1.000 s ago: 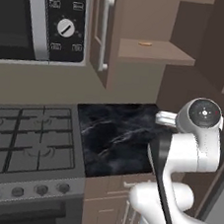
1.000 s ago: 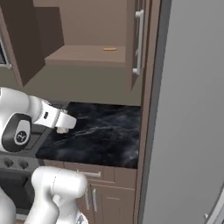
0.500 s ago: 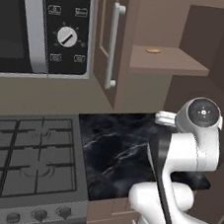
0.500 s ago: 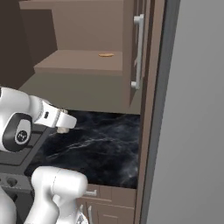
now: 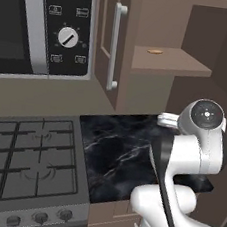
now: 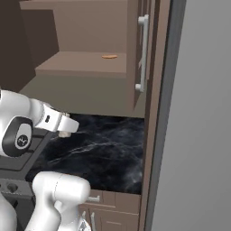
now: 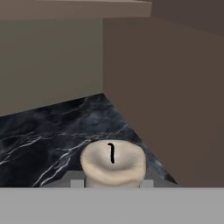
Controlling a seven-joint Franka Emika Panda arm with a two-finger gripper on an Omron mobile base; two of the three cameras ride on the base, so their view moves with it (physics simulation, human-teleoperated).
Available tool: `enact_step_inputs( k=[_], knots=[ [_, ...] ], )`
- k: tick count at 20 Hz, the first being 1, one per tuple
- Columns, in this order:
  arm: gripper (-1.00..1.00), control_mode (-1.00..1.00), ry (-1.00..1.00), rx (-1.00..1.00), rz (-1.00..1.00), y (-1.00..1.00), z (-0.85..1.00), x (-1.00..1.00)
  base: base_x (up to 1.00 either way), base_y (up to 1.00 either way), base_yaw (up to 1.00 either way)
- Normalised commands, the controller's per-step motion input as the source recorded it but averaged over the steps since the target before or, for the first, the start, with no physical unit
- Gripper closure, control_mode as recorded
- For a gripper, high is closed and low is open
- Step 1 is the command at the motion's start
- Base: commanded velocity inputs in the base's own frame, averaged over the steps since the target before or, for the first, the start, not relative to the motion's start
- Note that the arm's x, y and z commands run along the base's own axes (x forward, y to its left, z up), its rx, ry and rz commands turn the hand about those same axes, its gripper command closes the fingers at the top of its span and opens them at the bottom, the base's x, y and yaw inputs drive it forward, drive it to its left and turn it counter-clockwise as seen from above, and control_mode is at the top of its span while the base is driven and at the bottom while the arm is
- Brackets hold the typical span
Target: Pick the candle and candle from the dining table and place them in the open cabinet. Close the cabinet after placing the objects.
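While the short cream candle (image 7: 113,165) sits between the finger tips at the bottom of the hand view, wick end toward the camera, the gripper (image 7: 113,183) is pinched on it: the jaws stand narrow with the stub filling the gap, and the black veined countertop (image 7: 52,131) lies beyond and below it, not touching it as far as can be told.

Item held: candle, short bare stub, dark wick upright in a dished top. Its long axis runs across the gripper's own line of sight. In the left base view the hand itself is hidden behind the arm's wrist, so the stub cannot be made out there.

Destination: cabinet (image 5: 172,62), brown wood, door swung open with a long silver handle (image 5: 114,46). Its shelf (image 6: 85,63) lies above the gripper and farther back, over the counter. The wrist (image 6: 58,122) hangs low, near counter height, below the shelf's front edge.

Already on the shelf: a small flat tan disc (image 6: 109,57), toward the rear; too small to say what it is.

Relation that governs the next move, as a judgement: the shelf is up and forward of the hand, so the stub must rise past the shelf lip before travelling inward; going straight forward would meet the wall beneath the shelf.

Adjacent fixtures: microwave (image 5: 41,23) and gas stove (image 5: 26,160) left of the cabinet.
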Motion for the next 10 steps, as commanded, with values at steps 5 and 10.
enact_step_inputs(
  k=[5, 10],
  knots=[
    [1.0, -1.0, 0.01, 0.01, 0.06, 0.0, 0.06, 0.03, 0.0, 0.0, 0.0],
    [1.0, -1.0, 0.0, 0.0, 0.12, 0.0, 0.32, 0.07, 0.0, 0.0, 0.0]
  ],
)
